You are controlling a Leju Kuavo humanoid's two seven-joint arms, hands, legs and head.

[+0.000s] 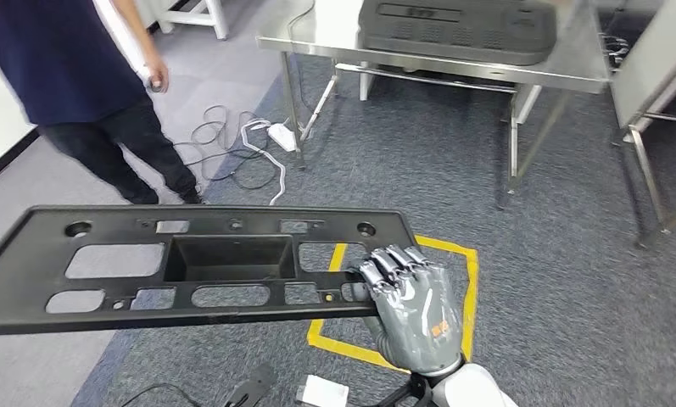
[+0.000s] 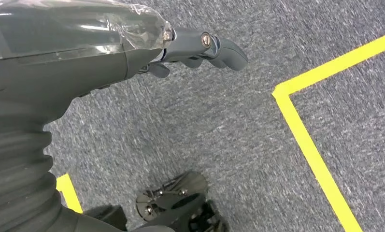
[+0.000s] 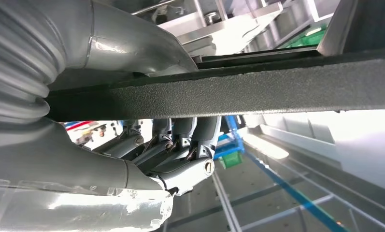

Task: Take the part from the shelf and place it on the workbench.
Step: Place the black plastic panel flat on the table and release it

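Observation:
The part (image 1: pixel 29 246) is a long, flat black plastic panel with several cut-outs, held level above the carpet in the head view. My right hand (image 1: pixel 415 309) grips its right end, fingers on top and thumb beneath. In the right wrist view the panel's textured edge (image 3: pixel 258 94) runs between the thumb and the fingers (image 3: pixel 180 140). The panel's left end runs out of the picture. My left hand (image 2: pixel 195 46) hangs over the carpet with nothing in it. The steel workbench (image 1: pixel 317 30) stands ahead, a few steps away.
A dark grey moulded piece (image 1: pixel 457 30) lies on the workbench. A person (image 1: pixel 80 76) stands at the far left. Cables and a white power strip (image 1: pixel 281 136) lie on the floor near the bench legs. Yellow tape (image 1: pixel 453 254) marks a square on the carpet below my right hand.

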